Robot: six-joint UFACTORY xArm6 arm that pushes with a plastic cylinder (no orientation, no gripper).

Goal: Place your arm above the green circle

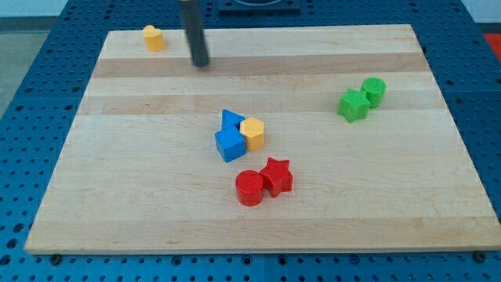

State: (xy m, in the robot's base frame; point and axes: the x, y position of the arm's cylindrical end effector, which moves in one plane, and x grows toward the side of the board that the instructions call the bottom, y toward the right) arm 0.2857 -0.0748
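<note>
Pincer none, my tip far from green circle, eight blocks.

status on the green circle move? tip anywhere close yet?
Done: nothing visible yet. In hand: my tip sits near the view's top, left of centre, just right of the yellow block and touching no block. Left: the whole crossing to the green circle, which stands at the view's right, up against the green star. The blue, orange and red blocks at mid-board lie below that path.
</note>
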